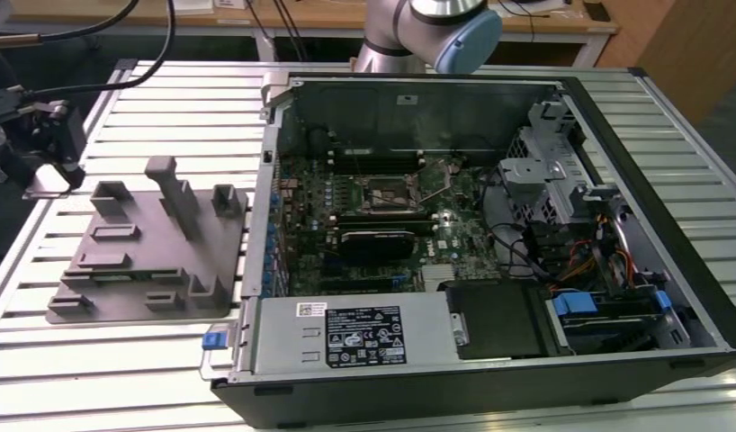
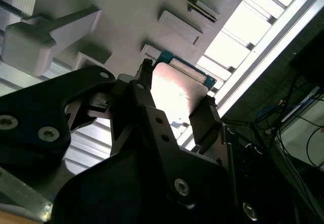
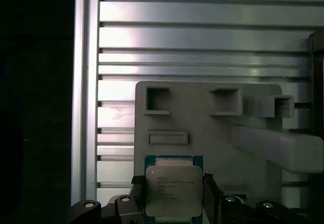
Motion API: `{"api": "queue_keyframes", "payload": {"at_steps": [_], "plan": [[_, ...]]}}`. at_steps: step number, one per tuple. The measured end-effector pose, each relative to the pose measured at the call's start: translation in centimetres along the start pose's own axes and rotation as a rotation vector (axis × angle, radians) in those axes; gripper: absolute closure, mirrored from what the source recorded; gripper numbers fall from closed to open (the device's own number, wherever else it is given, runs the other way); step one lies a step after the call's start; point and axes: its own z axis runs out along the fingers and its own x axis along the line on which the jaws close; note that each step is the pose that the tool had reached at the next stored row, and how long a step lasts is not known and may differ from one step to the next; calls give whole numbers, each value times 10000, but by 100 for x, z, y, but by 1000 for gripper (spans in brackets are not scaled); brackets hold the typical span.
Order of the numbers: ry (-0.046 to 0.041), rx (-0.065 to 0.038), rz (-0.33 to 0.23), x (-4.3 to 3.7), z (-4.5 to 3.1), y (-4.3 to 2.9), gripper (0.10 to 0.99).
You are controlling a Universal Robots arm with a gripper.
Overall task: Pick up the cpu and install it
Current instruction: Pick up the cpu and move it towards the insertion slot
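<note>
silver-grey tubular arm (image 1: pixel 386 49) with a pale blue round joint cap (image 1: pixel 467 43); matte black angular gripper (image 2: pixel 176 90) of jointed links, silver screw heads (image 2: pixel 49 132); black cables (image 1: pixel 170 31) at the exterior view's left.

Print on cpu (image 3: pixel 173 191), PSU label (image 1: pixel 365 335): illegible
</note>
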Motion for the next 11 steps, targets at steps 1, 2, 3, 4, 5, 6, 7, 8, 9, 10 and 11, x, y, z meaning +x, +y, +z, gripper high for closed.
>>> {"api": "queue_keyframes", "payload": {"at_steps": [1, 2, 3, 4, 5, 6, 7, 8, 9, 10, 11], "plan": [[0, 0, 0, 0, -19, 1, 545], [-1, 0, 1, -1, -38, 2, 545], [-1, 0, 0, -2, -58, 2, 545], [-2, -1, 0, -2, -76, 3, 545], [-1, -1, 0, -3, -95, 4, 545], [-1, 0, 0, -3, -113, 4, 545], [0, 0, 0, -3, -130, 5, 545], [0, 0, 0, -4, -147, 6, 545], [-1, 0, 0, -4, -163, 6, 545], [-1, -1, 0, -5, -179, 7, 545], [0, 0, 0, -5, -196, 8, 545]]}}
